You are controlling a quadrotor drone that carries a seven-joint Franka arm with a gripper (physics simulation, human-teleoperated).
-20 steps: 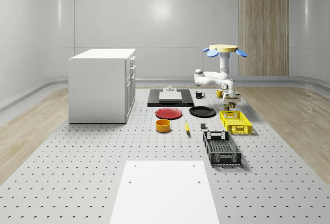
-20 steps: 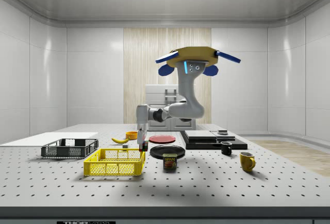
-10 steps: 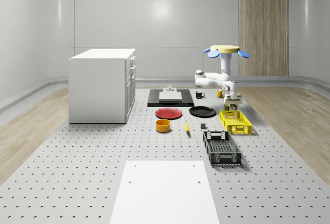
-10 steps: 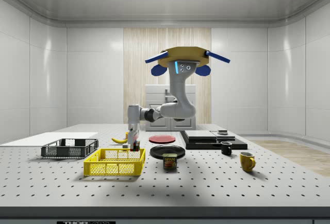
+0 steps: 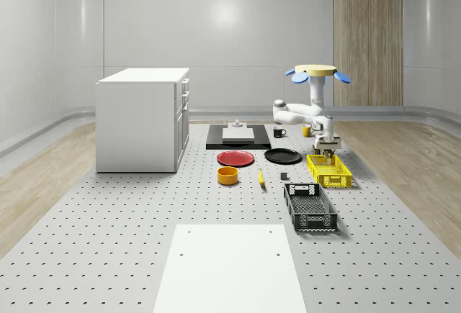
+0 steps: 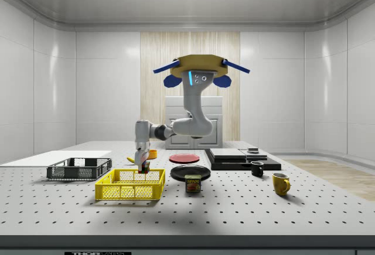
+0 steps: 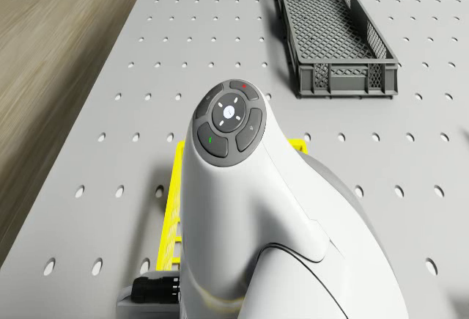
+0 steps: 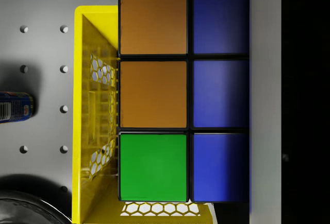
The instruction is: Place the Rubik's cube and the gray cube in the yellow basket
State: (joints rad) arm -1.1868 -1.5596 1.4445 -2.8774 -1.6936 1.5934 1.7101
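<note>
The Rubik's cube point(image 8: 183, 95) is held in my gripper point(image 6: 142, 165), which is shut on it; orange, green and blue faces show in the wrist view. It hangs at about rim height over the far end of the yellow basket point(image 5: 330, 172), whose mesh wall point(image 8: 95, 116) lies just beside the cube. In the side view the basket point(image 6: 130, 186) sits directly under the gripper. The drone point(image 5: 315, 70) hovers above the table beyond the basket, its arm point(image 7: 242, 209) reaching down. A small gray cube point(image 5: 284, 177) lies on the table, to the whole-scene view's left of the basket.
A black basket point(image 5: 310, 207) stands nearer the camera than the yellow one. A black plate point(image 5: 282, 156), red plate point(image 5: 235, 158), orange bowl point(image 5: 227, 175) and banana point(image 5: 261, 178) lie further left. A can point(image 6: 193, 183) and two mugs point(image 6: 280, 183) stand to the side view's right. A white cabinet point(image 5: 142, 119) stands at the left.
The drone and arm have moved to the side view's left, carrying the Rubik's cube from beside the basket's end to over it. The gripper sits slightly lower.
</note>
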